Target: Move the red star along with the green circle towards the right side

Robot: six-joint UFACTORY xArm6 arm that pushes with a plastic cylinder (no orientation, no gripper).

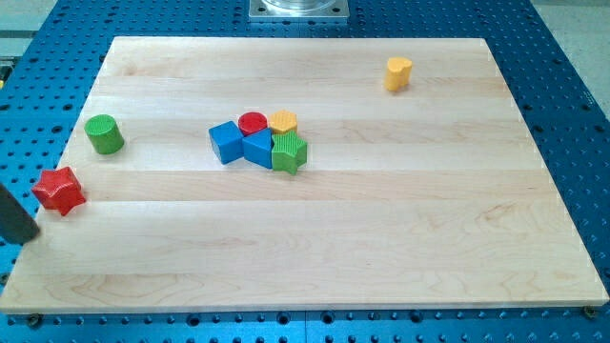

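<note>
We have a pincer, only a dark part of it in view. Our board carries a central cluster: blue cube, another blue block, green block, red cylinder, yellow block. A yellow block sits top right. My tip holds nothing, just left-below the red star; green circle lies above.

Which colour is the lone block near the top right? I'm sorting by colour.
Yellow: the yellow block, seen clearly in the camera view.
</note>
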